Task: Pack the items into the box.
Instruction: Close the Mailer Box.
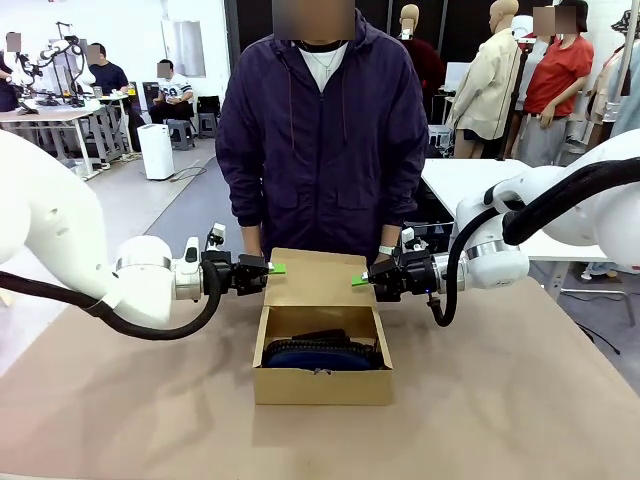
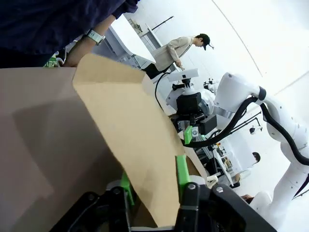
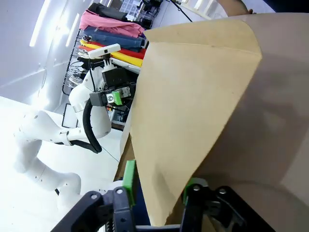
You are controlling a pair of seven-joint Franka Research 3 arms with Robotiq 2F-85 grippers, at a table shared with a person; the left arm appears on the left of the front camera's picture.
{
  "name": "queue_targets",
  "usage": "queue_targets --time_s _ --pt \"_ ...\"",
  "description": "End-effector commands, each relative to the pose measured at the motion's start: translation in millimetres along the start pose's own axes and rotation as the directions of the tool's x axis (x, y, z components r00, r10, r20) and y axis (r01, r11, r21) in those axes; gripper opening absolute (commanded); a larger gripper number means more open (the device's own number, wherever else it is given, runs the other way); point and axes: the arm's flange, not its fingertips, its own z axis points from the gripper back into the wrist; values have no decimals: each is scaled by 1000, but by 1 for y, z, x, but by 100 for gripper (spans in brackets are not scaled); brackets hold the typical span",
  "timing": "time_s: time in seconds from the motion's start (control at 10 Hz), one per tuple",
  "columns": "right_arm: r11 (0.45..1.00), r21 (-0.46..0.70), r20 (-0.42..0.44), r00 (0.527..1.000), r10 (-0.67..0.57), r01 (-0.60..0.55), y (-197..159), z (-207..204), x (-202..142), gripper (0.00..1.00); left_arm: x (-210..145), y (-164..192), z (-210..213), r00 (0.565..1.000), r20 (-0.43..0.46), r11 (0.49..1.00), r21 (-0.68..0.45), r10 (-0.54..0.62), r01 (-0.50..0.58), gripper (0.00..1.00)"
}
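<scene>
1. Left end effector [image 1: 262, 272] pinches the left edge of the flap lid [image 1: 318, 277]; right end effector [image 1: 372, 281] pinches its right edge, likely to fold it shut evenly.
2. Box [image 1: 322, 384] sits mid-desk [image 1: 520, 400], open, navy pouch [image 1: 322, 356] inside with a black item on top.
3. Person's hands rest behind the lid.

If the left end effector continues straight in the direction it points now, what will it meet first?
The box lid: the left end effector points along it toward the right end effector at the opposite edge. The lid seems to sit between its fingers.
</scene>
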Motion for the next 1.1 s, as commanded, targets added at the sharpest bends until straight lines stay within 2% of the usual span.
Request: queue_targets --time_s 0.0,0.2,0.3,0.6,0.7,0.8,0.9,1.0 --pt "1000 -5 13 1000 18 -18 4 0 2 44 3 -2 -3 999 -51 1000 -13 2 -3 42" --pt "998 -12 48 996 69 -68 15 9 0 44 8 -19 -1 993 -80 997 -12 -83 83 42" --pt "993 -23 72 991 115 -113 25 15 -1 44 12 -35 5 988 -67 991 -23 -137 135 42" --pt "966 -36 137 957 257 -254 51 29 -10 44 22 -83 25 956 -24 955 -35 -294 293 42" --pt "942 -34 171 927 334 -333 61 33 -15 44 21 -96 31 941 -11 941 -34 -338 338 42" --pt "915 -23 192 896 400 -404 62 32 -16 44 20 -101 33 932 0 932 -27 -362 362 42" --pt "907 32 190 894 406 -419 60 27 -18 44 19 -101 34 929 8 928 -36 -370 370 42" --pt "884 13 195 868 457 -468 61 22 -20 44 18 -101 33 931 7 929 -48 -366 366 42"
